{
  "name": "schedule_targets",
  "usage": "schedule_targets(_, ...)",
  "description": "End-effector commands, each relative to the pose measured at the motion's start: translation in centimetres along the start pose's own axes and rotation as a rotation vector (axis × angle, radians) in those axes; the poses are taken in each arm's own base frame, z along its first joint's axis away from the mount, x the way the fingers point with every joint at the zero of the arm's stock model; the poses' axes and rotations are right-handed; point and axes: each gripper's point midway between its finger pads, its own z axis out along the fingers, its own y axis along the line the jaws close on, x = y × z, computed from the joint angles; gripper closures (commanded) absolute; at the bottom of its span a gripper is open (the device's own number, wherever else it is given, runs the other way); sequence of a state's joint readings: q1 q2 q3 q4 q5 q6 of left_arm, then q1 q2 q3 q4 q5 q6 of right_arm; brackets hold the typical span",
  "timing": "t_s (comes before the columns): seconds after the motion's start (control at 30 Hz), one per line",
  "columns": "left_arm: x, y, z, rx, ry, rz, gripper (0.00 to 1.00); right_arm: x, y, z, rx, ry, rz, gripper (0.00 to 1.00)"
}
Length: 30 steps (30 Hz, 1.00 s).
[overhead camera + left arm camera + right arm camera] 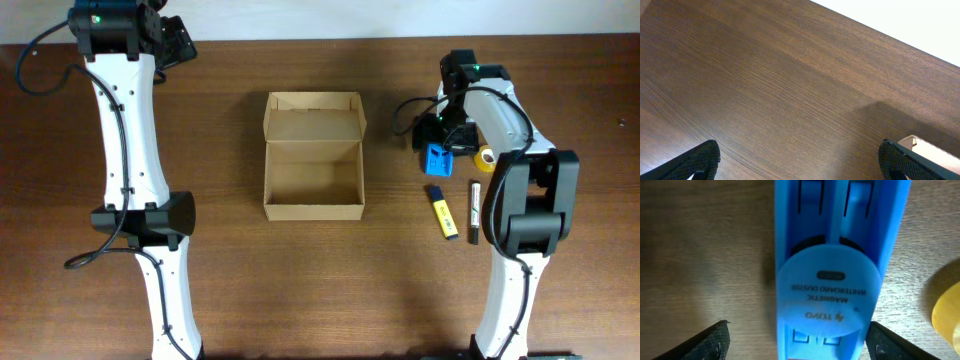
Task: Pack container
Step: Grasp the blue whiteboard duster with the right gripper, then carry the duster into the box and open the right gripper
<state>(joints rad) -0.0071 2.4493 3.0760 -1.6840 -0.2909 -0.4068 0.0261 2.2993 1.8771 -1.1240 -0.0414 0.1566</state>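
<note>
My right gripper (799,341) stood spread either side of the blue duster (832,275), right of the open box (313,155) at mid-frame, my left gripper (800,162) spread at upper left, and I feared an off-centre squeeze would skid the duster into the yellow tape roll (947,315) beside it.

White left arm (128,120) and right arm (515,115), black joints (150,222), thin black cables (24,70), green light (97,17) on each black wrist housing (112,30), black textured jaws
</note>
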Motion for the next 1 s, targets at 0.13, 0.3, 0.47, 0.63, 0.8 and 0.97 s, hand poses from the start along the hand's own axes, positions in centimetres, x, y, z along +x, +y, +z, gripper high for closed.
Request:
schedule_targets(0.13, -0.4, 0.5, -1.7, 0.014, -0.025, 0.005, 0.0, 0.4, -1.1, 2.2, 0.062, 0.047, -0.002, 0.16)
schedule_targets(0.3, -0.4, 0.5, -1.7, 0.014, -0.025, 0.005, 0.0, 0.5, -1.1, 3.0, 0.064, 0.062, -0.002, 0.58)
schedule_targets(0.47, -0.4, 0.5, -1.7, 0.014, -0.025, 0.005, 0.0, 0.5, -1.1, 3.0, 0.063, 0.065, -0.001, 0.96)
schedule_targets(0.63, -0.4, 0.5, -1.7, 0.014, -0.025, 0.005, 0.0, 0.3, -1.0, 2.0, 0.059, 0.063, -0.014, 0.96)
schedule_targets(0.8, -0.4, 0.5, -1.7, 0.014, -0.025, 0.005, 0.0, -0.9, -0.8, -1.3, 0.054, 0.015, -0.027, 0.96)
schedule_targets(0.97, -0.4, 0.5, -1.7, 0.013, -0.024, 0.005, 0.0, -2.4, -0.1, -6.9, 0.042, -0.085, -0.042, 0.96)
